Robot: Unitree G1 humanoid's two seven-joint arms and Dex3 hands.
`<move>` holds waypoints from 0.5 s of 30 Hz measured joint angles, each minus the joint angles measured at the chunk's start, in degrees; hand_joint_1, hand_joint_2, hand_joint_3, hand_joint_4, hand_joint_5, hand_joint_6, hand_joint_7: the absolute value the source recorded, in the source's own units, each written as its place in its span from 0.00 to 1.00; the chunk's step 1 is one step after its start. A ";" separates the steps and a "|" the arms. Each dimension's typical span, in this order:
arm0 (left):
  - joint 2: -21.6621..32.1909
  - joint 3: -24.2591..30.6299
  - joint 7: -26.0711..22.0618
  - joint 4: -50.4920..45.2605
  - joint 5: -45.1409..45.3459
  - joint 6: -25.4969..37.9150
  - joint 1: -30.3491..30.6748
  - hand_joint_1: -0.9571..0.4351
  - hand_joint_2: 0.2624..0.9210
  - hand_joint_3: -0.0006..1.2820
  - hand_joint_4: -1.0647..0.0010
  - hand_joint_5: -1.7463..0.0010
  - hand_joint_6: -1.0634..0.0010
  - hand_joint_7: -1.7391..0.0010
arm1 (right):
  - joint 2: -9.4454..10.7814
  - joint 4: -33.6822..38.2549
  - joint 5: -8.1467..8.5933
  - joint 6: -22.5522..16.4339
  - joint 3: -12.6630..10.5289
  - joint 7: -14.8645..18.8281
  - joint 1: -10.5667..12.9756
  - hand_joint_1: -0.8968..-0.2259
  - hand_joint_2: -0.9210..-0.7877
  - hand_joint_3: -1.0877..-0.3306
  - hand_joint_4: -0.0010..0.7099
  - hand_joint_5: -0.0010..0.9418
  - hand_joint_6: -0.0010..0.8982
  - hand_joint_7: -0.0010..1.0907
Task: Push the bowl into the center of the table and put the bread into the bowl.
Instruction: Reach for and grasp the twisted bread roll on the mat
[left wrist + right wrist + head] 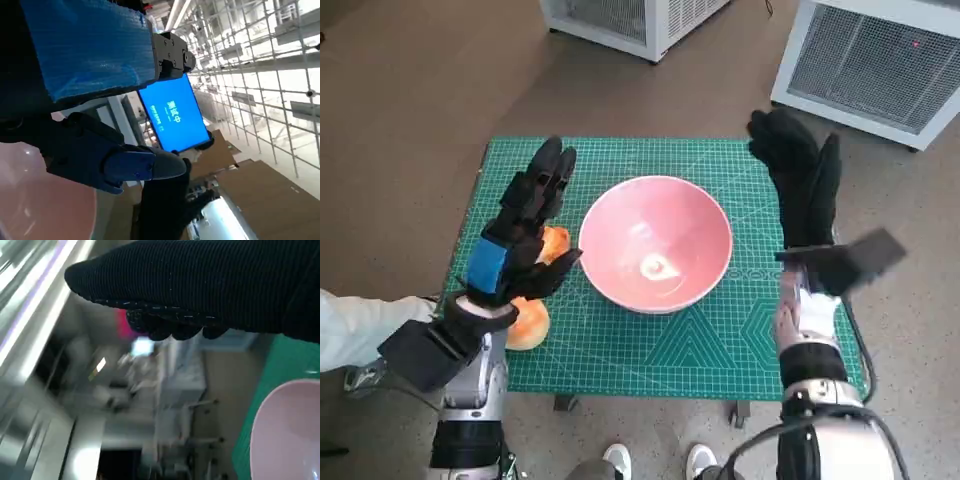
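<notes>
Half the job looks done: the wide pink ceramic bowl (656, 243) sits near the middle of the green cutting mat (720, 340), empty, while the round golden bread (532, 318) lies on the mat beside it, under the left hand (525, 235). Both hands — right hand (805, 185) too — are raised, fingers extended, holding nothing.

A small table covered by a green cutting mat (720, 340) carries a pink bowl (656, 243) near its middle and bread (530, 322) at its left edge
</notes>
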 measured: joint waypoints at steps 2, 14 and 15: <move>0.00 -0.16 -0.32 0.07 -0.10 0.00 -0.63 0.21 1.00 0.25 0.88 1.00 0.86 0.94 | 0.10 -3.42 1.61 0.04 0.76 2.59 1.56 0.30 0.00 0.34 0.39 0.01 0.23 0.30; 0.31 -0.33 -3.16 1.15 -2.20 0.01 -3.74 0.22 1.00 0.24 0.88 1.00 0.86 0.94 | 0.16 -17.42 5.98 3.31 4.27 7.58 7.91 0.25 0.00 0.41 0.36 0.00 0.12 0.47; 0.41 -0.22 -3.46 1.19 -2.35 0.01 -3.89 0.22 1.00 0.23 0.88 1.00 0.86 0.94 | 0.16 -18.03 6.00 3.49 4.41 7.56 8.24 0.24 0.00 0.41 0.36 0.00 0.12 0.48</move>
